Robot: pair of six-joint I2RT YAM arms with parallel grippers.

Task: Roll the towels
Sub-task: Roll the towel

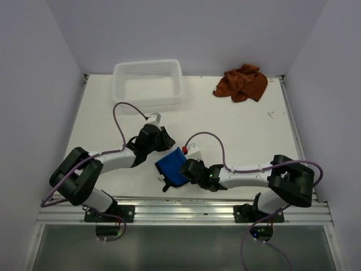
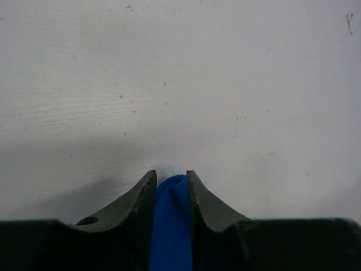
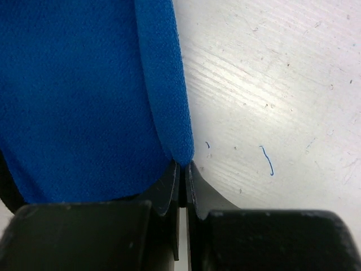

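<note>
The bright blue towel (image 1: 171, 168) lies folded at the near middle of the table, between my two grippers. My left gripper (image 1: 164, 145) is at its far edge and is slightly open over a fold of the blue towel (image 2: 171, 226); the left gripper (image 2: 171, 175) points low over the bare table. My right gripper (image 1: 190, 168) is at the towel's right edge. In the right wrist view the right gripper (image 3: 184, 165) is shut, pinching the edge of the blue towel (image 3: 79, 96) at its very tips. The rust-brown towel (image 1: 242, 83) lies crumpled at the far right.
A white mesh basket (image 1: 120, 90) stands at the far left-middle of the white table (image 1: 237, 130). Purple cables loop over both arms. A metal rail (image 1: 186, 212) runs along the near edge. Grey walls close in the table on three sides.
</note>
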